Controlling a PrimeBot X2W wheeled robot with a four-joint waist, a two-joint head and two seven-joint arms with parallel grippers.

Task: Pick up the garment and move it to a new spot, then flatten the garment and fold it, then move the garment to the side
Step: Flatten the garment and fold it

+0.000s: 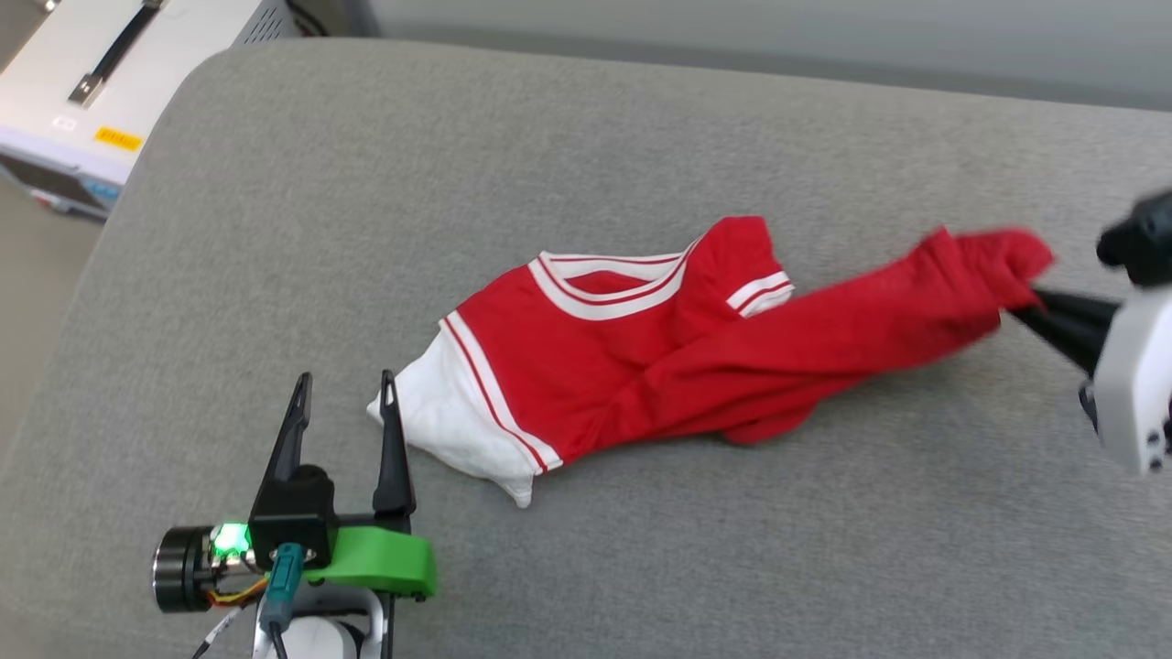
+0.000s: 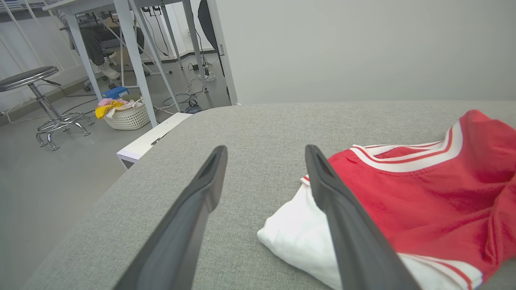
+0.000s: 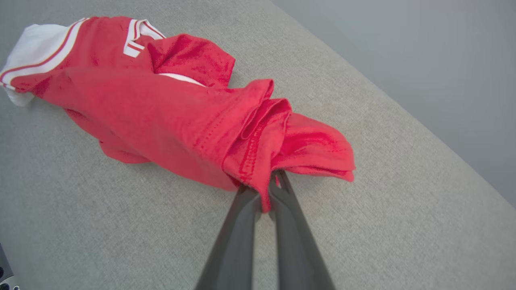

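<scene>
1. A grey fabric surface (image 1: 641,549) spans the head view.
2. A white case (image 1: 137,64) with a black handle and a yellow label sits at the upper left there.
3. In the upper left of the left wrist view stand a round stool (image 2: 28,76) and a white basket (image 2: 127,117) holding yellow and pink cloth, with cables (image 2: 189,96) on the floor.

No readable text, yellow label (image 1: 118,138) on white box (image 1: 55,96) illegible

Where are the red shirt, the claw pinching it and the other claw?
red jersey shirt (image 1: 586,357), head view: its red body panel.
right gripper (image 3: 263,190), right wrist view: between fingertips shut on the red hem.
left gripper (image 1: 345,378), head view: between its open fingertips.
</scene>
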